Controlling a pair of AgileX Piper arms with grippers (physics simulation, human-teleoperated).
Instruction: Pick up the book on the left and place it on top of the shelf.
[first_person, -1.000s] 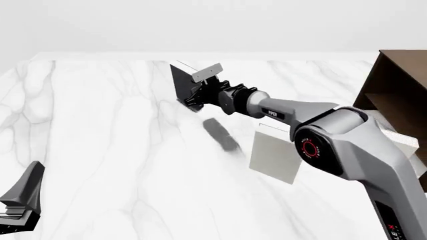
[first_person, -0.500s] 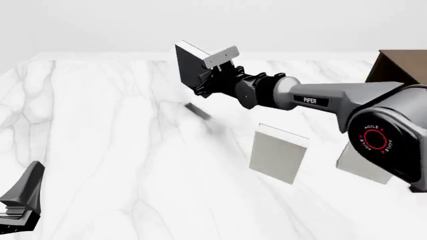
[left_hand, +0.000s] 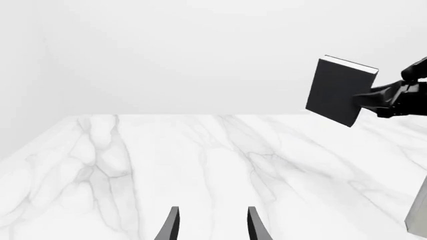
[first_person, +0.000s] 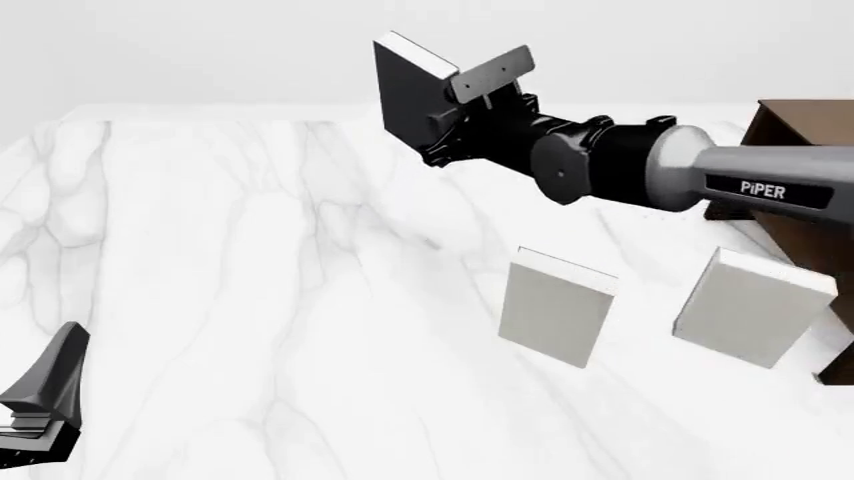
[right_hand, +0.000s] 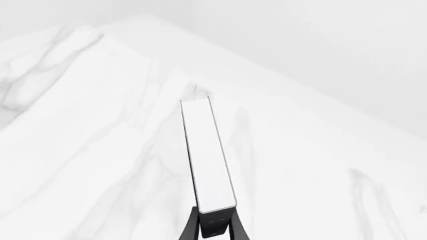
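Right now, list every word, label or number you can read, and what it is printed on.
"PiPER": white lettering on the right arm's grey forearm link, front view.
Book held in the right end effector: no text visible on cover or page edge.
Two white books, shelf: no markings visible.

Two white books (first_person: 558, 307) upright mid-table before shelf (first_person: 801, 170); left marble table (first_person: 200, 280) open.
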